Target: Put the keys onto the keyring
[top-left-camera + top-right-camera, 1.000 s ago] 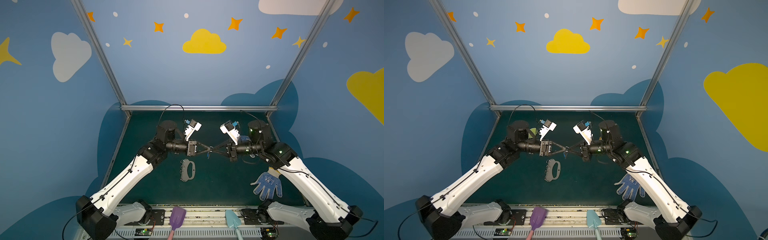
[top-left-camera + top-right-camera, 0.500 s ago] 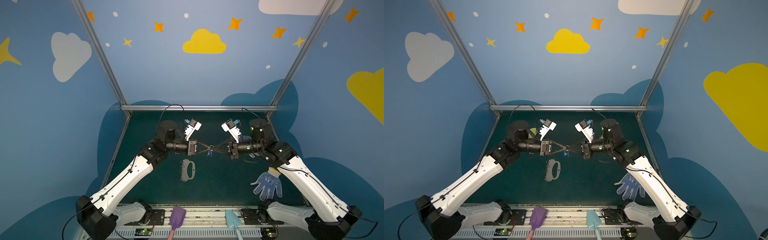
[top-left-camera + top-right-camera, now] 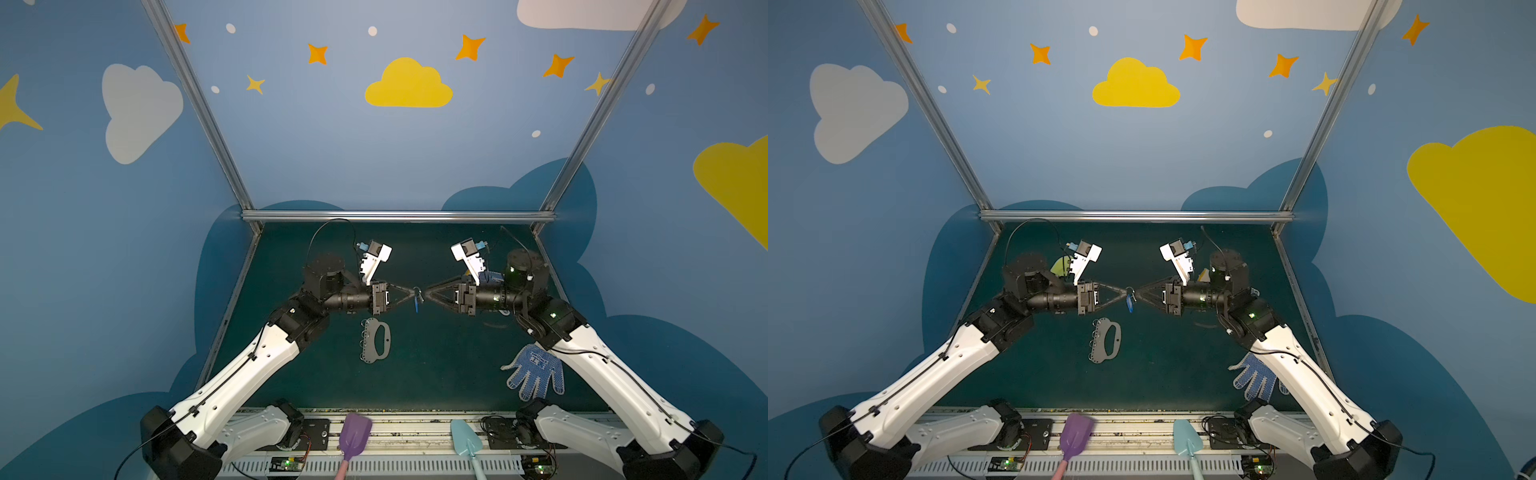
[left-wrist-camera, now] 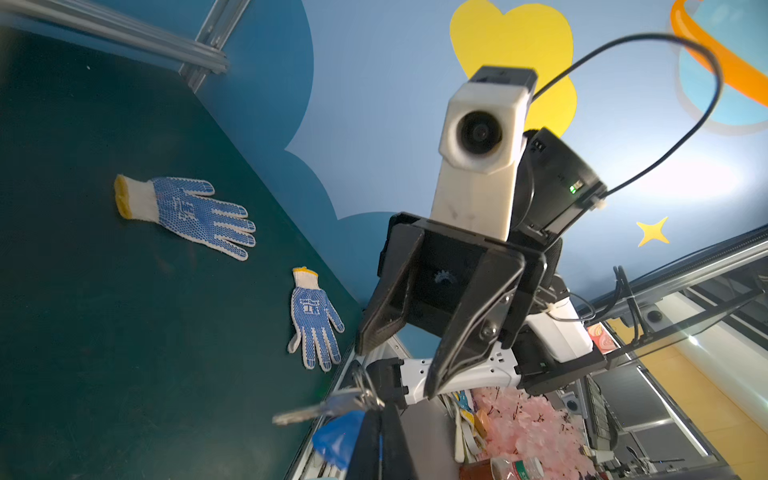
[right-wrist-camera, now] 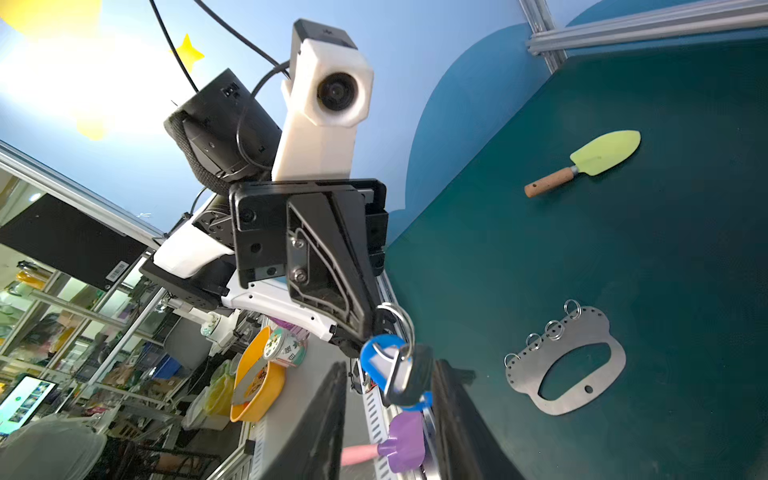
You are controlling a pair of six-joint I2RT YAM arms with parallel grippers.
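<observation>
Left gripper [image 3: 411,292] clamped on keys [image 3: 417,303] at frame centre; keys dangled. Right gripper [image 3: 427,294] jaws stood apart, just beside. Keyring [image 3: 376,341] lay flat below centre.

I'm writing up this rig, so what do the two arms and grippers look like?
The left arm and right arm have white shells, black joints and black cables clipped along them. The left gripper and right gripper are black, with tapering triangular fingers. A white camera housing tops each wrist; green lights glow on the right arm.

White-shelled arms [image 3: 266,357], black joints [image 3: 322,274] and ribbed triangular pincer fingers [image 5: 328,257], white wrist-camera housings [image 5: 328,95], looping black cables [image 4: 685,124].
</observation>
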